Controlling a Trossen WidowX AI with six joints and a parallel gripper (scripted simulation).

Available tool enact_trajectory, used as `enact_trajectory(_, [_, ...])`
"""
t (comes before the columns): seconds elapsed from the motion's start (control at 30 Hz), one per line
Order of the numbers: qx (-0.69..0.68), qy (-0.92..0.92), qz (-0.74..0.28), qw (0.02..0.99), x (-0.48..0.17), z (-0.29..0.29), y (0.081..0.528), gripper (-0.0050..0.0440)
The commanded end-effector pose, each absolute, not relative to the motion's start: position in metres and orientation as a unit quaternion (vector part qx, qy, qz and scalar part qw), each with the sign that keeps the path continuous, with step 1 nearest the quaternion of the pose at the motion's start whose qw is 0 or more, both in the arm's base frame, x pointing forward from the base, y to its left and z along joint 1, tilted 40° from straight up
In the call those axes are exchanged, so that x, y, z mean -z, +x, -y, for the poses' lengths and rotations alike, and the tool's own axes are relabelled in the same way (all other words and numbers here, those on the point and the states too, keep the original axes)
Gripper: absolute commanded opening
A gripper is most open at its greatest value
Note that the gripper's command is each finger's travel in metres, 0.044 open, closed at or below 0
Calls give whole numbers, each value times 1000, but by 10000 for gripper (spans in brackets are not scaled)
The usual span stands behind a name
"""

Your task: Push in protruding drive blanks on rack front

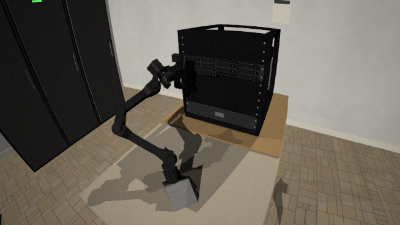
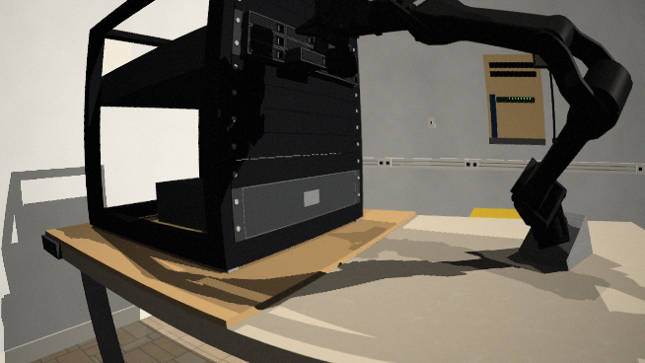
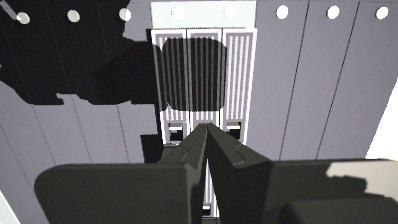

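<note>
The black rack point(image 1: 220, 92) point(image 2: 296, 108) stands upright on the wooden board. Its drive bay has several dark blanks in columns. In the second column from the left, the bottom blank point(image 1: 207, 73) point(image 2: 312, 58) sticks out and casts a shadow below. Upper third-column blanks point(image 1: 225, 65) show a dark right edge; whether they stand proud is unclear. My gripper point(image 1: 193, 66) point(image 2: 299, 31) point(image 3: 205, 130) is shut and empty, pointed at the left column. In the wrist view its tips overlap the latch end of the middle blank point(image 3: 205, 75). Contact cannot be told. The arm hides blanks farther right in the exterior view.
The wooden board point(image 1: 276, 122) point(image 2: 217, 306) lies under the rack on the pale table top point(image 1: 244, 195) point(image 2: 419, 326). A grey panel point(image 1: 223, 115) point(image 2: 276, 212) fills the rack's bottom. Tall dark cabinets point(image 1: 55, 76) stand at the left in the top view. The wall is behind the rack.
</note>
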State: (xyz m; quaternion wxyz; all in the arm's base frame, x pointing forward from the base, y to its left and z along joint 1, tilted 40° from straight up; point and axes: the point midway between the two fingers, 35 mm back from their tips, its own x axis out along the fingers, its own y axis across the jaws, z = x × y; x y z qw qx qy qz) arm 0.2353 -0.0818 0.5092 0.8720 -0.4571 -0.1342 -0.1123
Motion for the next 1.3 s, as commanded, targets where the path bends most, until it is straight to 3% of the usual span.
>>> enact_trajectory(0.0, [115,-461,138,869,-514,81,241,-50])
enact_trajectory(1.27, [115,-461,138,869,-528,78,246,-50])
